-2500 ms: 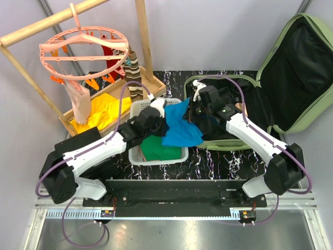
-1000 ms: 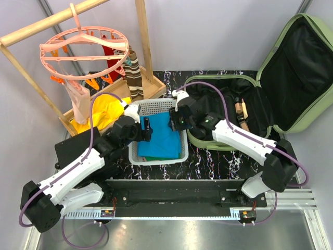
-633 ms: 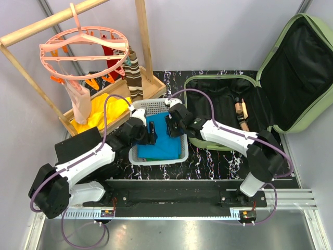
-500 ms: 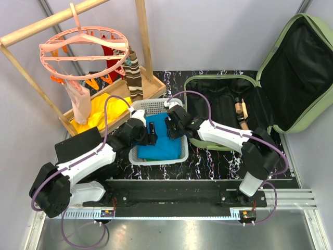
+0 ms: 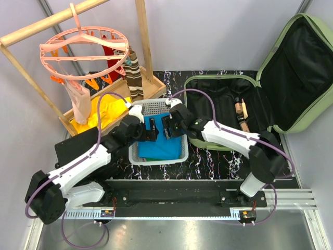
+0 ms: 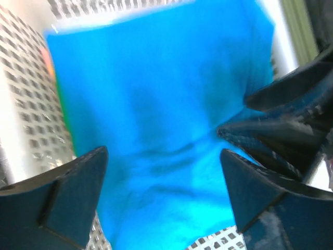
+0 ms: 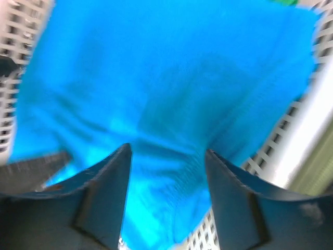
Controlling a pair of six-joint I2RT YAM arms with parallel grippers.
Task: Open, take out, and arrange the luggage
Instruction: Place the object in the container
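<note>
**Top view:** L fingers (image 5: 152, 125) & R fingers (image 5: 166, 123) face each other over the white basket (image 5: 156, 160), tips near but not touching. Blue cloth (image 5: 164, 147) lies in the basket right under both pairs. The luggage (image 5: 312, 113), a light-green hard shell, sits open on the bench (image 5: 218, 161) to the right of the R fingers, well apart from the L ones. Its lid is tilted back at far right, w/ black lining showing. A tan item (image 5: 239, 112) lies in the lower shell, right of the R fingers. Yellow cloth (image 5: 106, 112) is left of the L fingers, w/ a pink peg hanger (image 5: 83, 52) above it.

**L wrist view (blurred):** both fingers are wide apart w/ nothing clamped, only blue cloth below the gap. Basket mesh shows outside the left-hand finger. Dark tips of the R fingers come in at the right edge, just above the right-hand finger. A thin green strip runs along the cloth's left edge.

**R wrist view (blurred):** fingers are apart. Blue cloth lies beneath, bunched into folds btwn them, but the pads aren't pinching it. Basket mesh shows on both sides. One dark L fingertip sits at lower left.
</note>
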